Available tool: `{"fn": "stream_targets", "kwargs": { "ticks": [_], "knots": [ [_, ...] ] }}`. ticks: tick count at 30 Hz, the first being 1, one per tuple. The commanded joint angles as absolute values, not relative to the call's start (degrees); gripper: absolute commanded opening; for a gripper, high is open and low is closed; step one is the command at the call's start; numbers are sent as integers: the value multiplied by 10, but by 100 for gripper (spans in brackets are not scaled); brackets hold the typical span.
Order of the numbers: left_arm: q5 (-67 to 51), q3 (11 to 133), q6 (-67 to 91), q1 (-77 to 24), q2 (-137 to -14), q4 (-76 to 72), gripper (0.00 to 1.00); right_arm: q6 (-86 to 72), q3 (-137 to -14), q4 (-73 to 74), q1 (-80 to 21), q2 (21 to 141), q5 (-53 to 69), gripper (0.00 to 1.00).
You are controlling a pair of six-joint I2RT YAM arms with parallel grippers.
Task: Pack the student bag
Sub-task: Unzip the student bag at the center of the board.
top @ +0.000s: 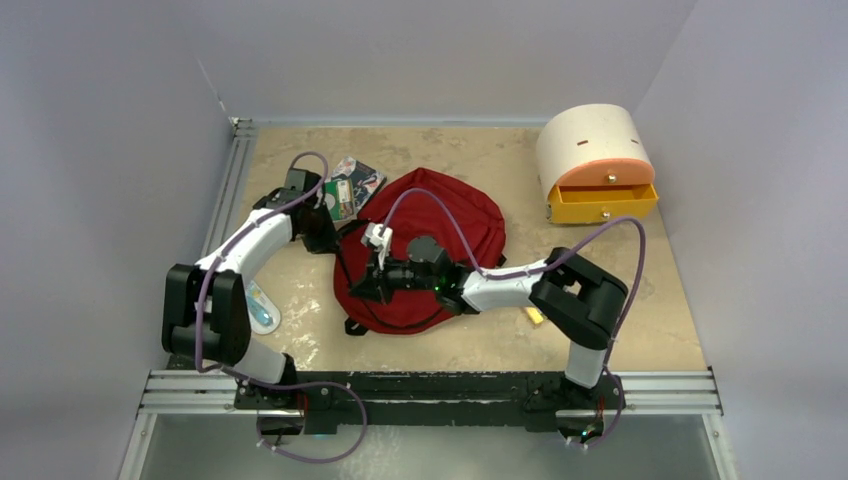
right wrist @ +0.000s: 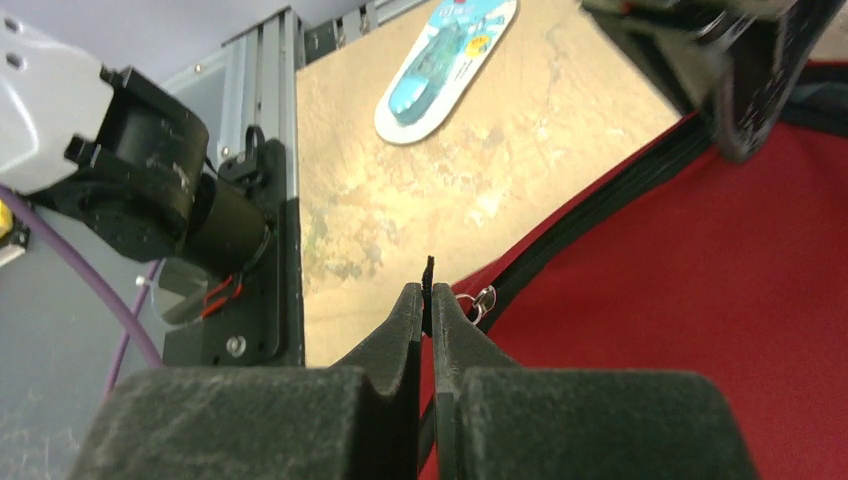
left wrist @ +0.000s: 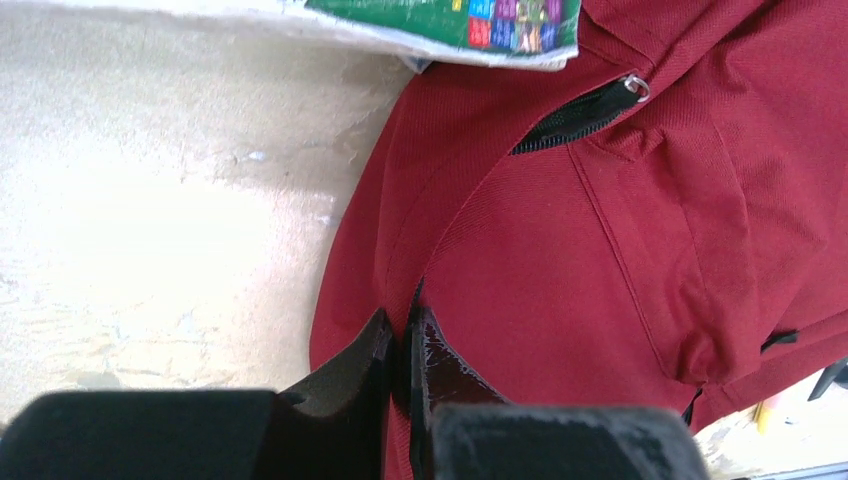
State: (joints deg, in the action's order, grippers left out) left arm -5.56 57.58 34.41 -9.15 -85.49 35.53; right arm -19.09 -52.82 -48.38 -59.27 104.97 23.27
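Just starting: left pincer [left wrist: 405, 335] pinched shut on student bag [left wrist: 600, 300] cloth; right pincer [right wrist: 428, 305] shut, maybe holding zip tab [right wrist: 429, 268]. Still outside bag: book [left wrist: 480, 25], beyond left pincer.

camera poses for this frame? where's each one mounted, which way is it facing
Top external: above, behind the robot, facing down on the table; both arms show.
Left wrist: faces the student bag past the shut left gripper.
Right wrist: faces the bag's zipper edge past the shut right gripper; left arm visible.
Shared: every view has the bag.
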Motion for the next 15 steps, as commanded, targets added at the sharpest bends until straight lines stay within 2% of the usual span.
{"fn": "stream_targets", "kwargs": {
  "ticks": [1, 15],
  "knots": [
    [-23, 630, 321, -78, -884, 311, 0, -139, -506, -422, -599, 999, 287, 0],
    [-23, 659, 307, -53, -932, 297, 0, -45, -433, -226, -599, 868, 279, 0]
  ]
}}
